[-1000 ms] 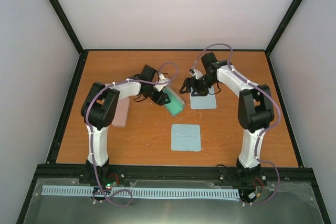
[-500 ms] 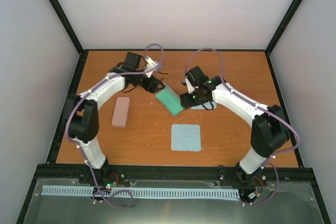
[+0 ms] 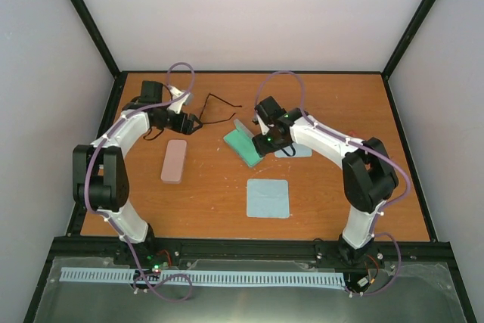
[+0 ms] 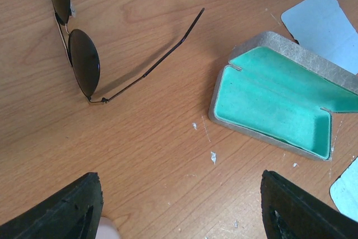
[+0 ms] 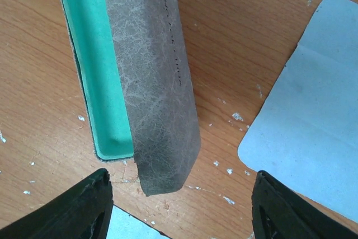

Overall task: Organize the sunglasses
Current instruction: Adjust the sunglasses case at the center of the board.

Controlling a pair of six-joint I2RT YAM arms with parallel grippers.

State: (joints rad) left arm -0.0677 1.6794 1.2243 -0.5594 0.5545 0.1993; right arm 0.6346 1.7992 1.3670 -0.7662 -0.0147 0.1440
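The sunglasses (image 3: 224,101) lie on the table at the back, arms unfolded; in the left wrist view (image 4: 83,60) they are at the top left. My left gripper (image 3: 186,122) is open and empty, just left of them, over bare wood (image 4: 182,214). A grey case (image 3: 243,144) lies open, showing its green lining (image 4: 271,104). My right gripper (image 3: 262,141) is open at the case's right side; its fingers (image 5: 84,205) straddle the end of the raised grey lid (image 5: 156,82) without touching it.
A pink case (image 3: 175,160) lies shut at the left. One light-blue cloth (image 3: 268,198) lies front centre, and another (image 3: 296,150) lies under my right arm, right of the case (image 5: 313,116). Black rails edge the table.
My left gripper has swung left, away from the open case, to beside the sunglasses. My right gripper has stayed close to the case's lid.
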